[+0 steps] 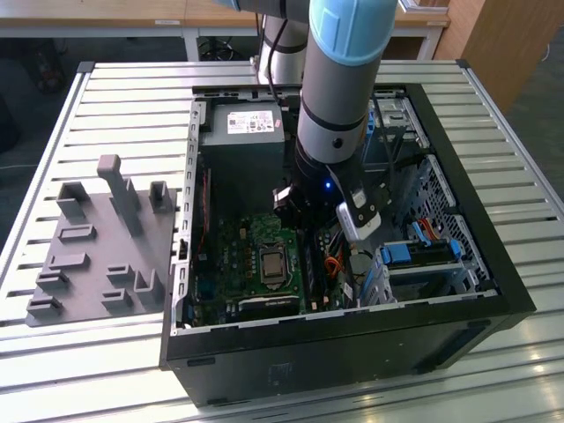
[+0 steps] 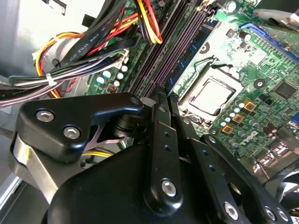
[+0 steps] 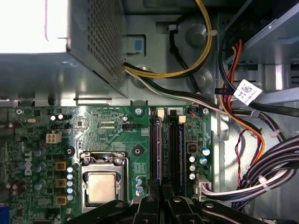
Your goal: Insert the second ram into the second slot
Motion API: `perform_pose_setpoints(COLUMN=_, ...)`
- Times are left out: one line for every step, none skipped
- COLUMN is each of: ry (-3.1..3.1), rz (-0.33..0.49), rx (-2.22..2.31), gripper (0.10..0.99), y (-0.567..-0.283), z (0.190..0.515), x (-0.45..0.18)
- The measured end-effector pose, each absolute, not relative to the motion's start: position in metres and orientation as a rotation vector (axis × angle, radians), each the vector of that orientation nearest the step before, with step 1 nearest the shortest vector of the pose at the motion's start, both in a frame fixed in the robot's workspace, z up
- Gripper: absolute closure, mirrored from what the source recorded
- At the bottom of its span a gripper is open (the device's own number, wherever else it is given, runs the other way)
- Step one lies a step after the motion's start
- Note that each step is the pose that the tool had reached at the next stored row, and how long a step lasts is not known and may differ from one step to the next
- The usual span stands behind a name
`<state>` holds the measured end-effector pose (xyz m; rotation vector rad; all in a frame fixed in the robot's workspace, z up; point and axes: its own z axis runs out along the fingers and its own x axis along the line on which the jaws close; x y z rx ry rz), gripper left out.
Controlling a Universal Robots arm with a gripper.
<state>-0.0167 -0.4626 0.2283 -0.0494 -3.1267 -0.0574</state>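
In the exterior view the arm [image 1: 335, 115] reaches down into the open computer case [image 1: 335, 352] on the slatted tabletop [image 1: 123, 106], its wrist just to the exterior view's right of the CPU socket [image 1: 271, 264].

In the second wrist view the gripper [image 2: 162, 93] has its fingers drawn together. Whether they nip something or only bear on it, I cannot tell. Their tips sit at the near end of the memory slots [image 2: 163, 51] beside the CPU socket. A thin blue strip, which I take for the second ram [image 2: 187, 58] seen edge-on, runs along the slots on the socket's side.

In the first wrist view the memory slots lie in line with the fingertips, beside the socket.

To do this well, I judge the stick should stay upright and true to its slot, with pressure straight down and even. The cable bundle [image 3: 261, 172] beyond the slots from the socket needs to be avoided.
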Motion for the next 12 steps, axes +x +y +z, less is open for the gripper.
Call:
perform_pose_setpoints(ry=-3.127, rz=-0.057, rx=-0.057, gripper=0.949, y=-0.4626, z=0.2275, x=-0.0167)
perform_pose_setpoints(ry=-3.127, rz=-0.057, rx=-0.063, gripper=0.949, y=-0.4627, z=0.2271, x=-0.0168)
perform_pose_setpoints(ry=-3.127, rz=-0.057, rx=-0.065, gripper=0.949, y=-0.4627, z=0.2270, x=-0.0168)
perform_pose_setpoints(ry=-3.127, rz=-0.057, rx=-0.065, gripper=0.949, y=-0.4627, z=0.2270, x=-0.0168)
perform_pose_setpoints(ry=-3.127, rz=-0.057, rx=-0.065, gripper=0.949, y=-0.4627, z=0.2270, x=-0.0168)
perform_pose_setpoints(ry=-3.127, rz=-0.057, rx=-0.065, gripper=0.949, y=-0.4626, z=0.2269, x=-0.0168)
perform_pose_setpoints(ry=-3.127, rz=-0.058, rx=-0.065, gripper=0.949, y=-0.4629, z=0.2267, x=-0.0168)
perform_pose_setpoints(ry=-3.126, rz=-0.058, rx=-0.065, gripper=0.949, y=-0.4631, z=0.2266, x=-0.0168)
perform_pose_setpoints(ry=-3.126, rz=-0.057, rx=-0.066, gripper=0.949, y=-0.4631, z=0.2266, x=-0.0168)
perform_pose_setpoints(ry=-3.126, rz=-0.057, rx=-0.066, gripper=0.949, y=-0.4633, z=0.2265, x=-0.0167)
perform_pose_setpoints(ry=-3.126, rz=-0.057, rx=-0.067, gripper=0.949, y=-0.4635, z=0.2264, x=-0.0167)
perform_pose_setpoints(ry=-3.126, rz=-0.057, rx=-0.067, gripper=0.949, y=-0.4635, z=0.2265, x=-0.0166)
